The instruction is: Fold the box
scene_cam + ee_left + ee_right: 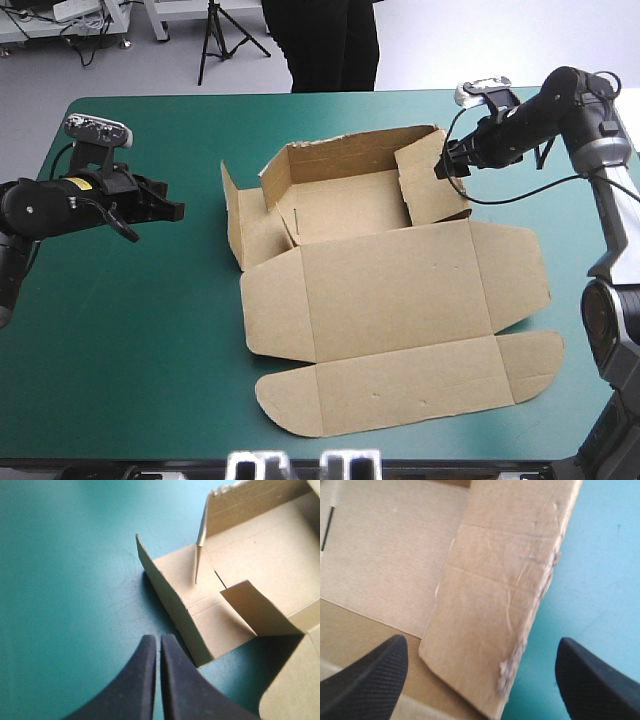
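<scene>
The brown box (pixel 390 300), probably light board, stiff but weak at its creases, lies mid-counter (pixel 130 330), lid flat nearside; the right gripper (pixel 441 170), fingers apart, straddles its frayed right wall (pixel 495 605), not gripping it, while the left gripper (pixel 159 645), fingers together, hangs just left.

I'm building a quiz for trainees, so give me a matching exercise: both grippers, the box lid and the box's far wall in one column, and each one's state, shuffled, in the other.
Column one
1. left gripper
2. right gripper
3. lid
4. far wall

Column two
A. open, at the right wall
B. lying flat on the teal-green cover
C. shut, apart from the box
D. standing upright

Pairs: 1-C, 2-A, 3-B, 4-D
</scene>
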Action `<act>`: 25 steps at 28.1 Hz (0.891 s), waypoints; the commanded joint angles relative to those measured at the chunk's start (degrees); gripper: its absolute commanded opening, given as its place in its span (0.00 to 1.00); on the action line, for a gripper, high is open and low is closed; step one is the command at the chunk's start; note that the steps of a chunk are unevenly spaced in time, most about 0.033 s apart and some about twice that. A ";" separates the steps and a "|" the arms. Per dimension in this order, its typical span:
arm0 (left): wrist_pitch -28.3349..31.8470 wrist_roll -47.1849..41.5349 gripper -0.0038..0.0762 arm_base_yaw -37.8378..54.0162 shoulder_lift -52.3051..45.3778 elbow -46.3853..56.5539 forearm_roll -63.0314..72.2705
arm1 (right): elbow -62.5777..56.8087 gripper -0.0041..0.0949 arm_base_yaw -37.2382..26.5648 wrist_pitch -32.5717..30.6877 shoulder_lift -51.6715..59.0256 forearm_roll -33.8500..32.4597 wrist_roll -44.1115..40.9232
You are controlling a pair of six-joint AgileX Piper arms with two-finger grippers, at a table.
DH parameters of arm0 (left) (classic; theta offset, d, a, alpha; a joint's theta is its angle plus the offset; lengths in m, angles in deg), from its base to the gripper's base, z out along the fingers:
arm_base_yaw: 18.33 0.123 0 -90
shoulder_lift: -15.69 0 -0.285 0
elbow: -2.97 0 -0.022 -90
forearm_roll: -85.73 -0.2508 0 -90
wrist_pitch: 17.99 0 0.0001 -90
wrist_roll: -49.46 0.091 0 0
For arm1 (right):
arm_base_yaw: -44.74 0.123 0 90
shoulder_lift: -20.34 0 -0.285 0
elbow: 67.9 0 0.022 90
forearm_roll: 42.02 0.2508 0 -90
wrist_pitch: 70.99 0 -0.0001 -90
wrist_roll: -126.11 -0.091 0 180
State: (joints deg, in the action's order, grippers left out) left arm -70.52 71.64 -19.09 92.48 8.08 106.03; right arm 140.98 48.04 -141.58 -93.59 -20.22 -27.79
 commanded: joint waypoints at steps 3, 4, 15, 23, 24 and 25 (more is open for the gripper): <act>3.49 -0.18 0.06 -0.01 -1.44 -1.90 -0.56 | 1.80 0.77 2.95 -1.27 1.32 -9.25 -2.97; 3.49 -0.18 0.06 -0.01 -1.44 -1.90 -0.56 | 1.80 0.77 3.59 -1.27 0.64 -10.39 -3.90; 2.87 -0.47 0.06 -0.01 -1.44 -1.90 -0.56 | 8.94 0.65 6.49 -1.27 -9.10 -11.32 -6.08; 1.88 -0.73 0.06 -0.01 -1.44 -1.90 -0.56 | 8.71 0.42 6.59 -1.27 -11.97 -10.47 -6.08; 1.88 -1.01 0.06 -0.01 -1.44 -1.90 -0.56 | 8.71 0.36 6.59 -1.27 -12.27 -10.76 -6.08; 1.88 -1.32 0.06 -0.01 -1.44 -1.90 -0.56 | 8.71 0.29 6.59 -1.27 -12.43 -10.88 -5.55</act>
State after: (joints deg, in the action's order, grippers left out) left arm -71.26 71.43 -19.09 92.48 8.08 104.27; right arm 148.13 54.65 -141.50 -108.84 -31.56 -33.98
